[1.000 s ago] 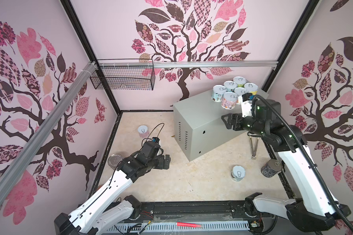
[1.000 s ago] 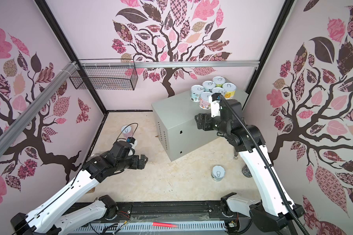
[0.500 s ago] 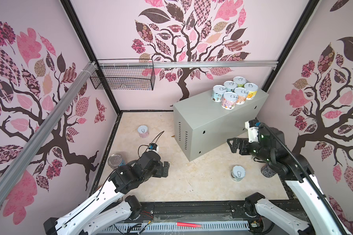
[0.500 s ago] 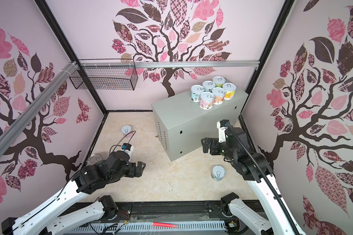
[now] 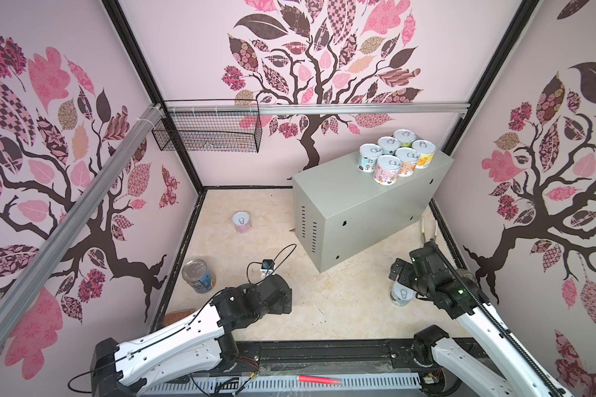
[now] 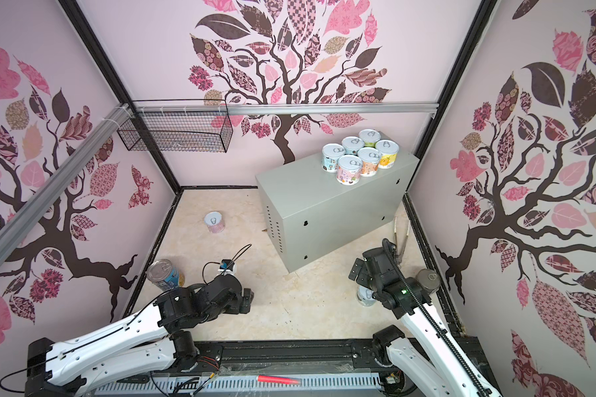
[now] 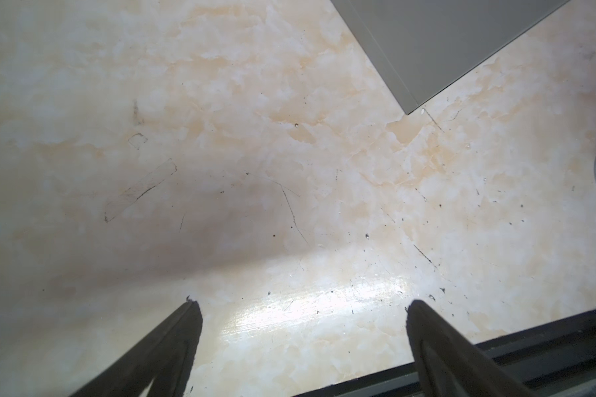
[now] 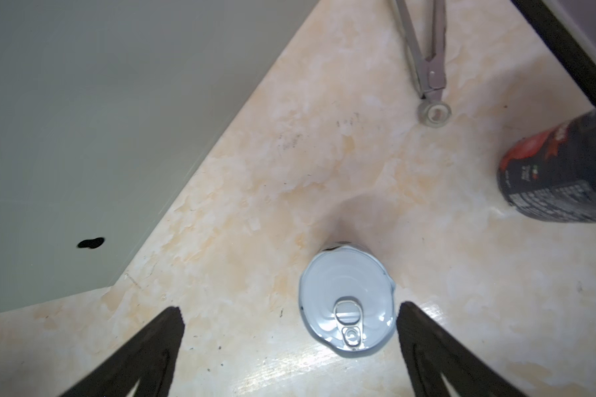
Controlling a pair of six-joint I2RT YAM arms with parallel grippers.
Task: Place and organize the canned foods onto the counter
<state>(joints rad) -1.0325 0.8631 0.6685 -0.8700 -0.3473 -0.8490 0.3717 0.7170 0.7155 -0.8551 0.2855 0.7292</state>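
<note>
Floor and table stock, listed left to right, each place given from the table.

1. Blue-labelled tall can [image 5: 199, 276]: upright on the marbled floor, well off the table's vented end. Not yet placed.
2. Left hand [image 7: 302, 304]: fingers spread wide with nothing between them. It hangs over bare floor off the table's front corner.
3. Pink short can [image 5: 242, 222]: upright on the floor, near the vented end, toward the table's back corner. Not yet placed.
4. Table [image 5: 358, 213]: the grey sheet-metal box. Most of its top is bare.
5. Six short cans [image 5: 387, 169]: on the table's top at its far end, packed touching in a tight cluster. We count these as done.
6. Right hand [image 8: 291, 307]: fully spread and holding nothing, low over the floor just off the table's front face.
7. Pale short can [image 8: 346, 302]: upright, pull-tab up, on the floor below the right fingers. We judge it the next pick.
8. Metal tongs [image 8: 427, 62]: flat on the floor by the table's far end. Not stock.
9. Dark-labelled tall can [image 8: 565, 172]: on the floor, beyond item 7 from the table.

Handling note for item 7: we would centre the can between the fingers first and grip its wall below the rim. We would then lift it upright and set it beside item 5 without nudging the cluster.
</note>
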